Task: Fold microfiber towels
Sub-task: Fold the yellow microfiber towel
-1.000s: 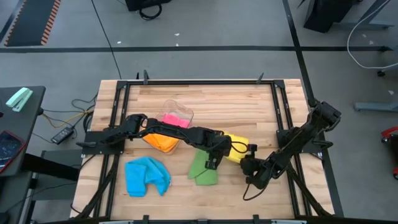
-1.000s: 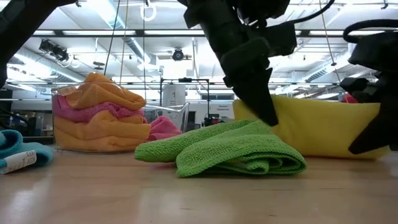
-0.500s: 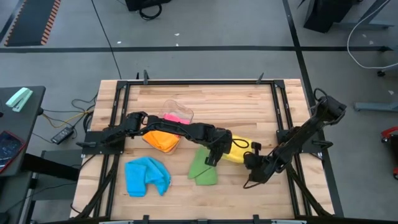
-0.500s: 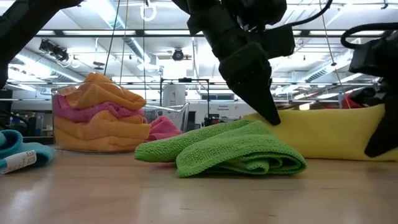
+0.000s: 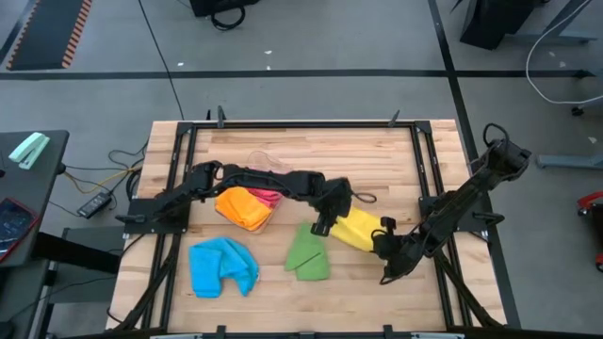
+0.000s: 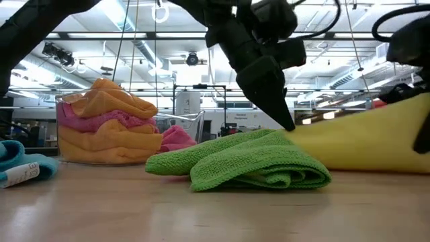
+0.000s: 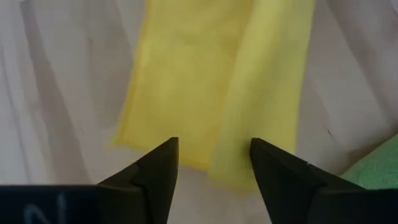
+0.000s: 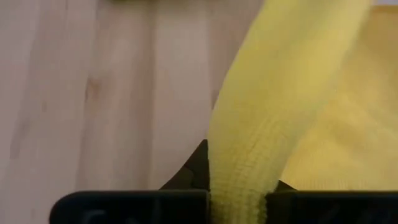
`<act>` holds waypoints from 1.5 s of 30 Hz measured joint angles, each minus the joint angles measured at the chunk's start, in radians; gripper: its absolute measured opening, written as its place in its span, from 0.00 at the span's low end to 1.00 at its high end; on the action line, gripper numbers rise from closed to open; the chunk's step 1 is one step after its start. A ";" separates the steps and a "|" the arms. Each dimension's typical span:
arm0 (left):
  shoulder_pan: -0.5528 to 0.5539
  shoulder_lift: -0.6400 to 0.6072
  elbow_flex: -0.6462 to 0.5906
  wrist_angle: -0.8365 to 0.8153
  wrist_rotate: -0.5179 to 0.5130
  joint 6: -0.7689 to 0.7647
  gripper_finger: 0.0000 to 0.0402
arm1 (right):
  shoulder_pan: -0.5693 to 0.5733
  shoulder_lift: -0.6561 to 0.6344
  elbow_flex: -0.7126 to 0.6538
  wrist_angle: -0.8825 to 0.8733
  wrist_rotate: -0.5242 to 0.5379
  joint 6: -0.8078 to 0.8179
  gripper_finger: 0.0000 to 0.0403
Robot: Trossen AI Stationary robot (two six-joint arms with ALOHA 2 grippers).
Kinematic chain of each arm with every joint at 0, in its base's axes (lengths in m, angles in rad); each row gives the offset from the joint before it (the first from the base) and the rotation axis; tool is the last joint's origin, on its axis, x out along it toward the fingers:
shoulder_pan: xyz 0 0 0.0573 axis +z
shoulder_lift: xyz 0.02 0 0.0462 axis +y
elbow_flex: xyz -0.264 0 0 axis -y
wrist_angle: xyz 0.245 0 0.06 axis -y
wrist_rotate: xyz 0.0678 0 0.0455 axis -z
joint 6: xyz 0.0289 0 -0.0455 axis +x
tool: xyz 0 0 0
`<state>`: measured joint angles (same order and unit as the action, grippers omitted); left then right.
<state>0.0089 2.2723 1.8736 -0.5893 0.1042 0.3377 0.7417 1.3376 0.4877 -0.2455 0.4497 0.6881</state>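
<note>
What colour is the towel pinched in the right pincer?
Yellow towel, clearest in the right wrist view.

Six towels on the table (image 5: 377,155): two orange (image 5: 243,208), one pink (image 5: 268,196), one yellow (image 5: 355,228), one green (image 5: 307,254), one blue (image 5: 222,266).

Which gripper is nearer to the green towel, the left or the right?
Left. The left gripper hangs just past the green towel's far corner, jaws open over the yellow towel. The right gripper is farther off, clamping the yellow towel's other end.
</note>
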 joint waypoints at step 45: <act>-0.052 -0.032 -0.484 0.832 0.103 -0.101 0.30 | 0.093 0.003 0.029 -0.130 0.042 0.074 0.04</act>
<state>-0.0434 2.2407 1.3896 0.2428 0.2070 0.2370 0.8345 1.3407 0.5163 -0.3752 0.4917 0.7620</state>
